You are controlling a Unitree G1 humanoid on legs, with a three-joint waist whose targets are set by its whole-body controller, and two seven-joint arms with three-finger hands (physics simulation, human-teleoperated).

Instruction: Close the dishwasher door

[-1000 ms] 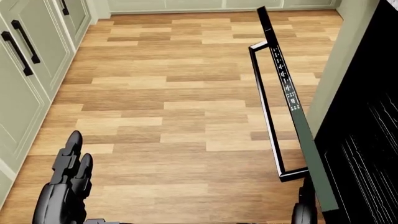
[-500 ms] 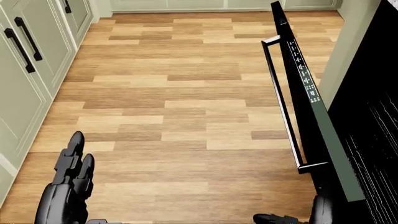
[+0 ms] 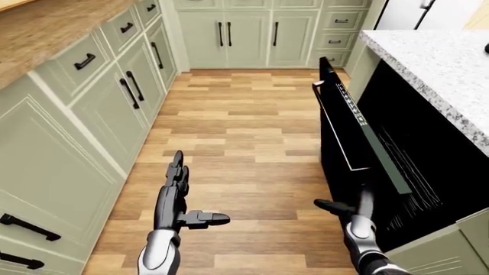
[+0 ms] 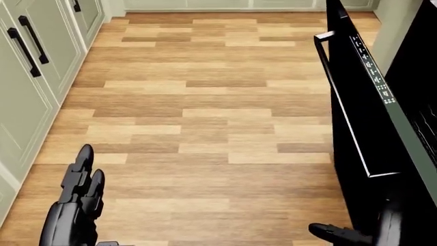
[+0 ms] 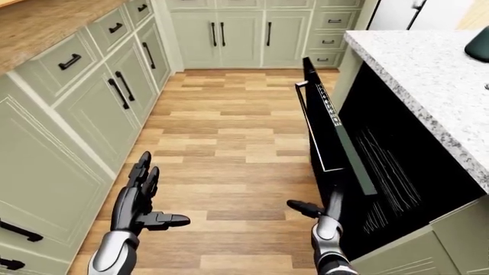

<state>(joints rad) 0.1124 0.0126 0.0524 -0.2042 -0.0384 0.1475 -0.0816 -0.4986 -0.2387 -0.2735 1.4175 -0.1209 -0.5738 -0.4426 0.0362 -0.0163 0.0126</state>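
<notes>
- The dishwasher door [image 3: 345,143] stands just above the right hand [image 3: 353,213] and leans away from the dark dishwasher cavity [image 3: 417,172] to that hand's right; it is raised steeply but a clear wedge of gap shows along its top edge, so it is not shut.
- The right hand is flat against the door's outer face near its lower end: fingers straight and held together pointing up the panel, thumb stuck out to the left. It grips nothing; it looks to be pushing with the palm, though the contact itself is partly hidden.
- The door handle [image 4: 345,110], a thin bar, runs up the panel above the right hand and is not grasped.
- The left hand [image 5: 137,201] hangs over the wooden floor [image 3: 237,132], well apart from the door, fingers straight and together, thumb out to the side, holding nothing. The cabinets [image 3: 92,109] stand to its left.
- Judged progress: most of the swing seems done. What remains is the last part of the push, until the top edge meets the cabinet under the granite counter [image 3: 435,63] and latches.
</notes>
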